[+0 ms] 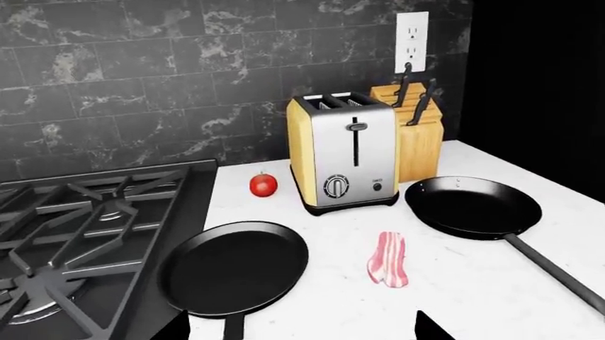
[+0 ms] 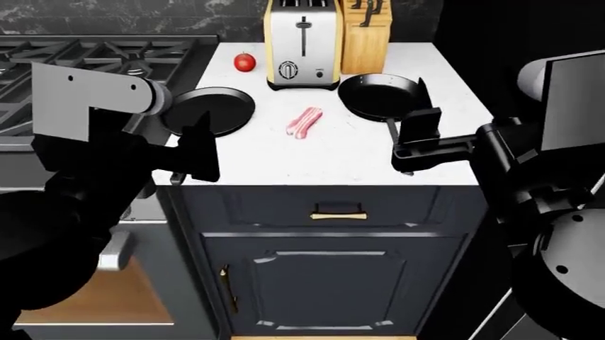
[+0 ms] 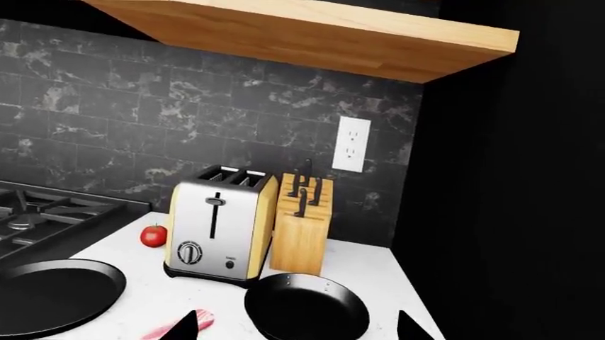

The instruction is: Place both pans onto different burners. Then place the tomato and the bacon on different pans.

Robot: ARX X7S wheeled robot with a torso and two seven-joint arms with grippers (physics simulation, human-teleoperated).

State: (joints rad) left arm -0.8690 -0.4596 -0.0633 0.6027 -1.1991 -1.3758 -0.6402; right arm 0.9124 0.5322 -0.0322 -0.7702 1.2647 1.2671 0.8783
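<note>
Head view: left end effector [image 2: 194, 157] spread wide, empty; right end effector [image 2: 423, 134] likewise, above deeper pan's [image 2: 378, 96] handle.

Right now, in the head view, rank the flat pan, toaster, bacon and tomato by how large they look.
1. Toaster, though cropped at the top edge.
2. Flat pan.
3. Bacon.
4. Tomato, smallest.

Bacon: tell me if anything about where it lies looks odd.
The bacon lies raw and bare on the white counter, between the two pans, on no plate or board. Nothing is spilled or damaged.
</note>
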